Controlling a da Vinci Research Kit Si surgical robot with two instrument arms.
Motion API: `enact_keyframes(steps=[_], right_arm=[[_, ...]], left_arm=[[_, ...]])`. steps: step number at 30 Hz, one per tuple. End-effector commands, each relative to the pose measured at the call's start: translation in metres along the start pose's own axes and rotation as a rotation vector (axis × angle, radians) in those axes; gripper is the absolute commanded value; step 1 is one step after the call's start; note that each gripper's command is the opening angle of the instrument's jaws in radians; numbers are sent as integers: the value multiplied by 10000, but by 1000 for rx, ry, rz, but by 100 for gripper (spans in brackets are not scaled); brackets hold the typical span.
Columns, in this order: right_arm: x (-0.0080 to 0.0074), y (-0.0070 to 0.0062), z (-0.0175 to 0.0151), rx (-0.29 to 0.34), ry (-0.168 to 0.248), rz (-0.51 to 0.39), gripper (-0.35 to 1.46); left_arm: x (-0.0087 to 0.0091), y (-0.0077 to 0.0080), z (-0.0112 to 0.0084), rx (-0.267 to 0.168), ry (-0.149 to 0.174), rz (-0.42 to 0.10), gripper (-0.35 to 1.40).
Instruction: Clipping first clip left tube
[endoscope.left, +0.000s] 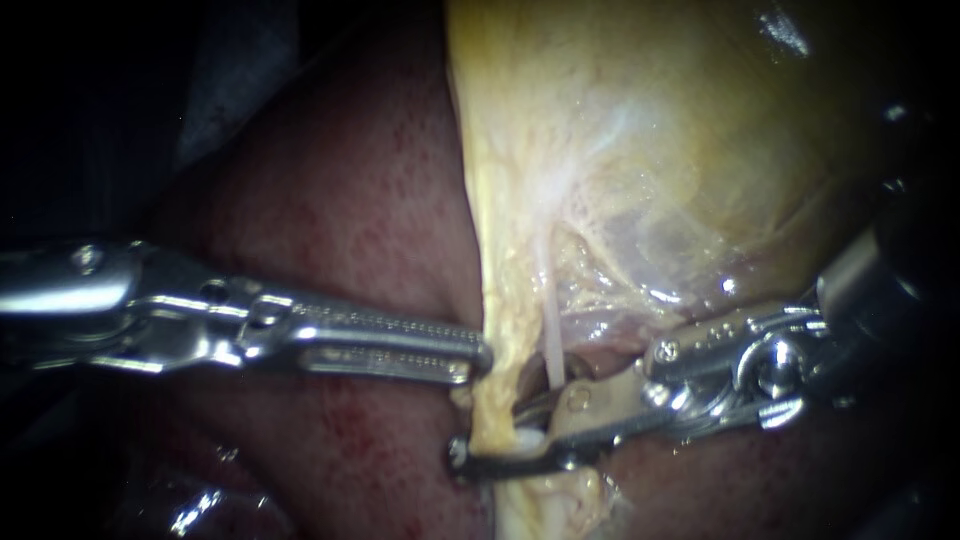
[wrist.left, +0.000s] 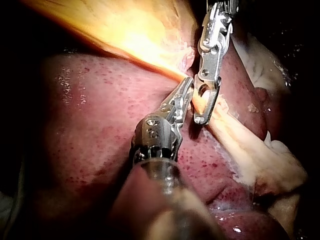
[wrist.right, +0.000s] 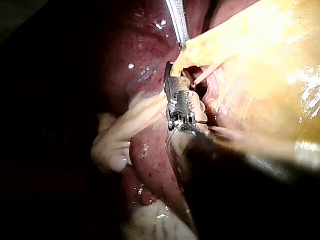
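The right instrument's end effector, parted, straddles a yellow tube beside the liver.

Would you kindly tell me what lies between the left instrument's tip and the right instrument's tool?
Only the yellowish left tube: the endoscope view shows the left instrument at one edge and the right instrument, its tool open, straddling it.

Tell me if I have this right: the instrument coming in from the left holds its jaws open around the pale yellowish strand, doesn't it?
Not quite. It is the right instrument whose jaws stand open around that strand, the left tube. The endoscope view shows this. The left instrument only reaches the strand's edge from the other side.
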Motion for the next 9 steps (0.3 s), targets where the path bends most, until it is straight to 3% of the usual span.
enact_keyframes(steps=[1,6,9], right_arm=[[0,0,0,0,0,3,-20],[-1,0,0,1,-1,2,-17],[-1,0,0,-2,1,2,8]], left_arm=[[0,0,0,0,0,0,-28],[0,1,0,0,0,0,-28],[1,2,1,0,0,0,-28]])
